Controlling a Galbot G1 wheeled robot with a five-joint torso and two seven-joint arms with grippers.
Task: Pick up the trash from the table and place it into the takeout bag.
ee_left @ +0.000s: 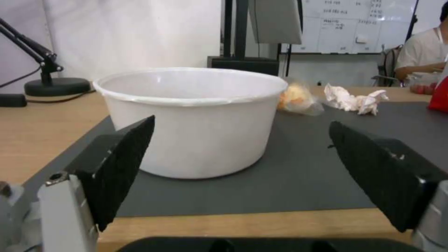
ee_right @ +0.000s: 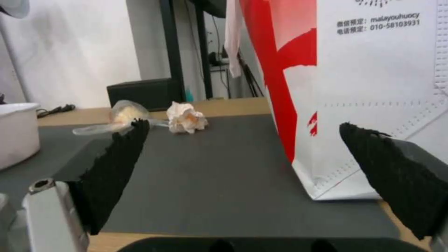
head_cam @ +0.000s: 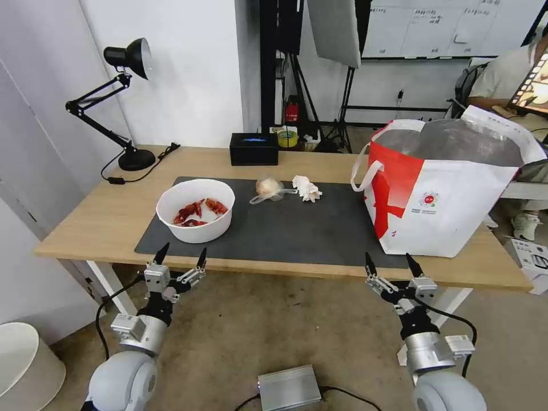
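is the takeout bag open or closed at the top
Open. The takeout bag stands upright on the table with its mouth spread wide, the silver lining visible inside.

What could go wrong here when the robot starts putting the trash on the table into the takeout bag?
The white bowl is open-topped with loose crayfish shells inside; tilting it on the way could spill them onto the mat.

The takeout bag is tall and soft-sided, with loop handles hanging at its left side, so an arm could snag one or nudge the bag.

The crumpled tissue and wrapped lump lie close together; either open gripper, left or right, might catch both or slip on the clear wrap.
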